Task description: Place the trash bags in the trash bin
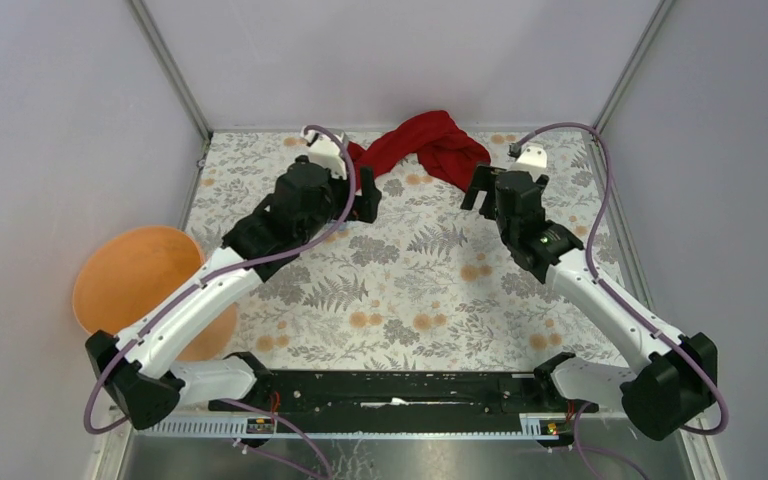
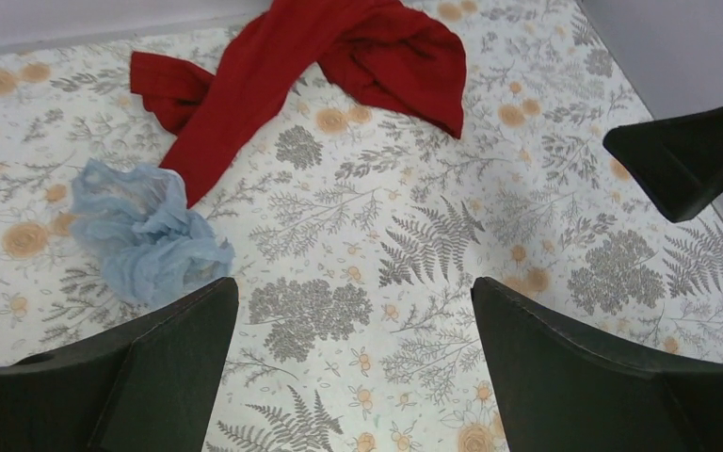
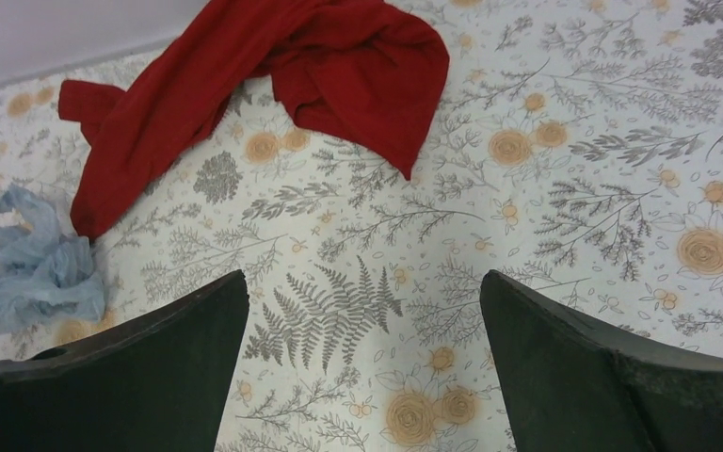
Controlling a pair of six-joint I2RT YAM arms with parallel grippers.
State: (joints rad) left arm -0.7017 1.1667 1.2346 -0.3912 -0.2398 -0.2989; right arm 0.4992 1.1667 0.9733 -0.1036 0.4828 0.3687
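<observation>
The trash bag (image 2: 141, 231) is a crumpled pale blue film lump lying on the floral tablecloth, just left of my left gripper's left finger. It also shows at the left edge of the right wrist view (image 3: 28, 268). In the top view my left arm hides it. The trash bin (image 1: 135, 280) is an orange bucket off the table's left edge, partly behind my left arm. My left gripper (image 1: 368, 200) (image 2: 353, 301) is open and empty above the cloth. My right gripper (image 1: 477, 190) (image 3: 362, 292) is open and empty, facing the left one.
A red cloth (image 1: 430, 145) lies bunched at the back middle of the table, its tail touching the bag (image 2: 320, 66) (image 3: 273, 75). Grey walls close in the back and both sides. My right gripper's finger (image 2: 687, 160) shows at the right of the left wrist view.
</observation>
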